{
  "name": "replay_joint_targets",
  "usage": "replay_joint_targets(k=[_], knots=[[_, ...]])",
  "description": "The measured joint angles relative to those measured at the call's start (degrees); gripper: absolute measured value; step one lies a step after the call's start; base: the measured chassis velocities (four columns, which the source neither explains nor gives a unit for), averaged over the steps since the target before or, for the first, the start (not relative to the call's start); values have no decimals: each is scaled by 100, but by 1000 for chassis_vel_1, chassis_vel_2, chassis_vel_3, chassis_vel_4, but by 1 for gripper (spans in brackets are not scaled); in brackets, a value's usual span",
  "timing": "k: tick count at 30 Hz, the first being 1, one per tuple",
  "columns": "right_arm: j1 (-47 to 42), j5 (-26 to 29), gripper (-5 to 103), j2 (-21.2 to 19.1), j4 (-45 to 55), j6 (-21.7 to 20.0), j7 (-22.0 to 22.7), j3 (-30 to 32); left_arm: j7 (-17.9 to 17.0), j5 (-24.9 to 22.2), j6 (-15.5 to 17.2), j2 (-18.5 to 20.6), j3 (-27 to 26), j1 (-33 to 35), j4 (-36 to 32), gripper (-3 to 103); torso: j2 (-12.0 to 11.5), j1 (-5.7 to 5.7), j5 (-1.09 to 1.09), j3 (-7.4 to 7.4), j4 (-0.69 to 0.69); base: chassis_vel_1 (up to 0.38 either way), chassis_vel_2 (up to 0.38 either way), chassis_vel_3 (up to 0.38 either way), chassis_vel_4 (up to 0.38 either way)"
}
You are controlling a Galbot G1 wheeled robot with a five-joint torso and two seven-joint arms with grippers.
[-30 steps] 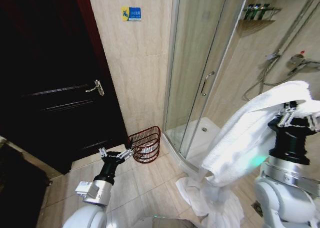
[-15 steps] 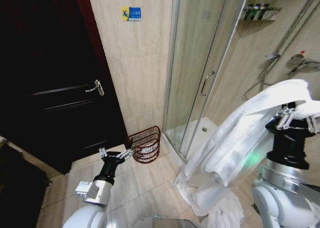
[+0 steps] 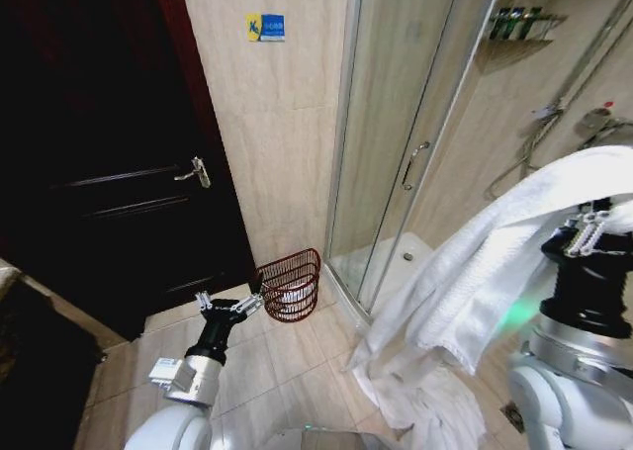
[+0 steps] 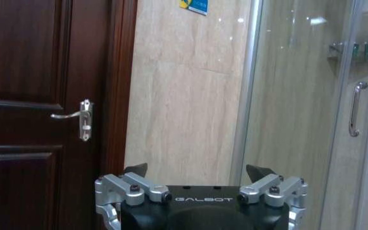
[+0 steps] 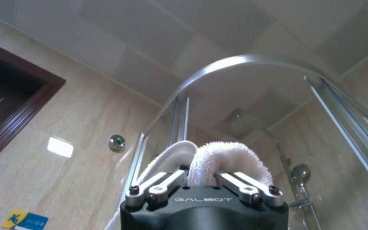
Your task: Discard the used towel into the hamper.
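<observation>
Right gripper (image 3: pixel 593 223) is pinching a thick white terry towel (image 3: pixel 495 272) held high, so most of its length is hanging off the floor. Left gripper (image 3: pixel 229 307) is idling low, fingers spread, near the dark-red wire hamper (image 3: pixel 289 284) standing by the wall.

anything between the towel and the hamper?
Nothing visible. The right gripper holds the long white towel up by the shower; bare tiled floor runs to the dark-red wire hamper. Left gripper hangs open short of it.
</observation>
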Motion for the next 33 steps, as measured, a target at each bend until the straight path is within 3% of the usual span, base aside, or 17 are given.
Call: replay_joint_targets(k=[33], knots=[[78, 92, 4, -152, -9, 62, -72, -223, 0, 0, 0, -1, 2, 0, 0, 100, 0, 0, 3, 0, 0, 78, 83, -79, -76]])
